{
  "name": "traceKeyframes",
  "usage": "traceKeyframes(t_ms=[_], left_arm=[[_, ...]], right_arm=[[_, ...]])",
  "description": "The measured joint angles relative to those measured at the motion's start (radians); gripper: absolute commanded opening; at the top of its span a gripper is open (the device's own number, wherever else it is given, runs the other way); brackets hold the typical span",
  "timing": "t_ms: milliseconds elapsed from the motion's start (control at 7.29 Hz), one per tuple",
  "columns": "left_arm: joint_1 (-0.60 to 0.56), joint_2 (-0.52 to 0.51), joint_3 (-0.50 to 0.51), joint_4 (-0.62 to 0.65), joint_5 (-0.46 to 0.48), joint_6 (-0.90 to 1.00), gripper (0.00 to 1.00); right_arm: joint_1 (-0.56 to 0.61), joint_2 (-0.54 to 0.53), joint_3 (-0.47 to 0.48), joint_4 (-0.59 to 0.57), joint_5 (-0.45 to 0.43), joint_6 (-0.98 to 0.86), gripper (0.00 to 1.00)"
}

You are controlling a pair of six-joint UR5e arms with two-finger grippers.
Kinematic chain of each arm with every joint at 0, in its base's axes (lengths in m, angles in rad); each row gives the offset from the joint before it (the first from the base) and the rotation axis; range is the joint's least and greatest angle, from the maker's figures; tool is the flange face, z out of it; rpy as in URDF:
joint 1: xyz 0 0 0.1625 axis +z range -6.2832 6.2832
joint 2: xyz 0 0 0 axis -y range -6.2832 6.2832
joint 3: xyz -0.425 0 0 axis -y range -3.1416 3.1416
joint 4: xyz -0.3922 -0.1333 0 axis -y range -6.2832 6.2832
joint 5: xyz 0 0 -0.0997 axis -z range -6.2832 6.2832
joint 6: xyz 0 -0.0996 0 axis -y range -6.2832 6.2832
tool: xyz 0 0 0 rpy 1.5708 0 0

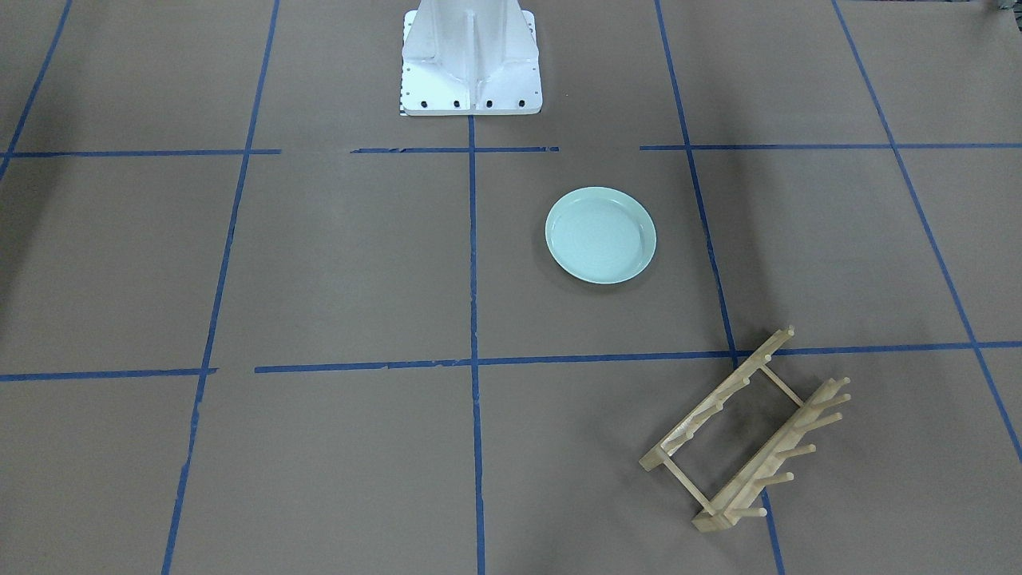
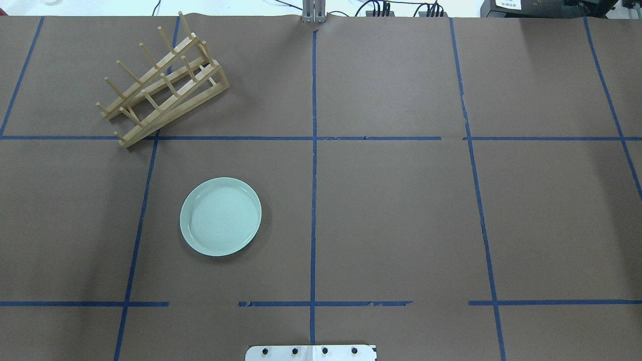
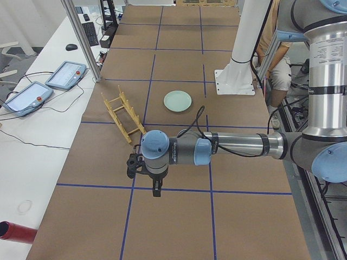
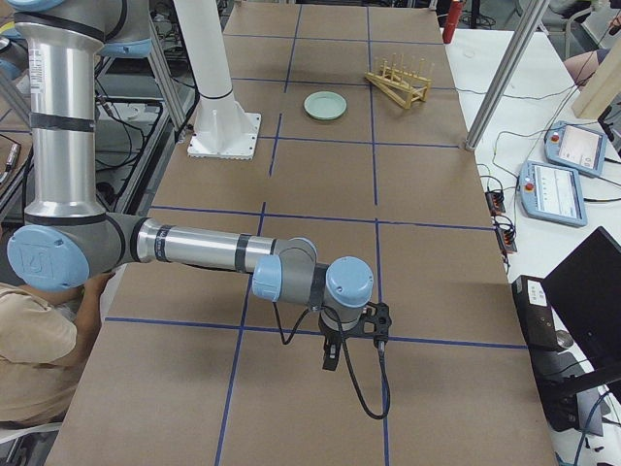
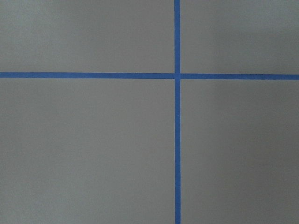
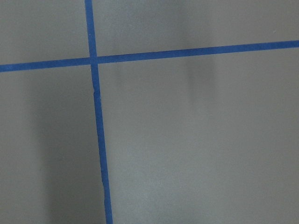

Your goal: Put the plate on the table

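plate (image 2: pixel 220 216) flat on table (image 2: pixel 401 225) | L gripper (image 3: pixel 156 191), R gripper (image 4: pixel 330 362) well apart — jaw state unclear

The front-facing camera sits across the table (image 1: pixel 343 263) from the robot and looks steeply down, with the white robot base (image 1: pixel 471 64) at its top edge. The overhead camera looks forward and down from behind that base. Both cover the table's middle, with the plate (image 1: pixel 600 235) and wooden rack (image 1: pixel 766 461) mirrored between them. Two high side cameras look along the table from opposite ends. One has the left arm (image 3: pixel 233 145) large in front, the other the right arm (image 4: pixel 194 248), and both show the plate and rack farther off. Each wrist camera looks straight down, close, at crossing blue tape lines (image 5: pixel 177 140).
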Motion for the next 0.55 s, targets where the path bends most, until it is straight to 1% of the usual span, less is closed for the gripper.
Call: traceKeyframes(t_ms=[137,549], left_arm=[[0.000,-0.013,-0.003,0.026,0.001,-0.001,1.00],[0.003,-0.017,0.011,0.038,0.001,-0.003,1.00]], right_arm=[[0.000,0.000,0.000,0.000,0.000,0.000,1.00],[0.000,0.000,0.000,0.000,0.000,0.000,1.00]])
